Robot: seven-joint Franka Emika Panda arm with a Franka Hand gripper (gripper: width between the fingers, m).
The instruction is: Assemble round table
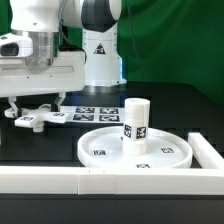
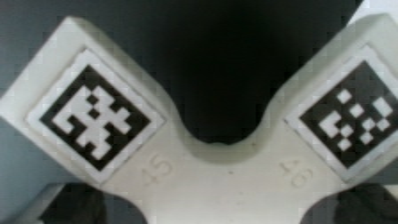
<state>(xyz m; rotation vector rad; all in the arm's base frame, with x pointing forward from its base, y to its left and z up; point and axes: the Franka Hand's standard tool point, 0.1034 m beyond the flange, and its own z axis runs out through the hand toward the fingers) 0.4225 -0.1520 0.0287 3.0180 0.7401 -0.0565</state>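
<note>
The end effector (image 1: 13, 106) is hanging low at the exterior view's left, right over the cross piece (image 1: 36, 119), which is lying flat on the counter (image 1: 30, 148). In the wrist view its fingers (image 2: 50, 198) are flanking that piece closely, but they are released, not clenched. The disc (image 1: 100, 150) is sitting nearer and to the right, well apart, with the leg (image 1: 136, 118) standing upright on it. The border wall (image 1: 60, 181) is running along the near edge, just beside the disc's rim. Bare counter is lying open between the cross piece and the disc.
</note>
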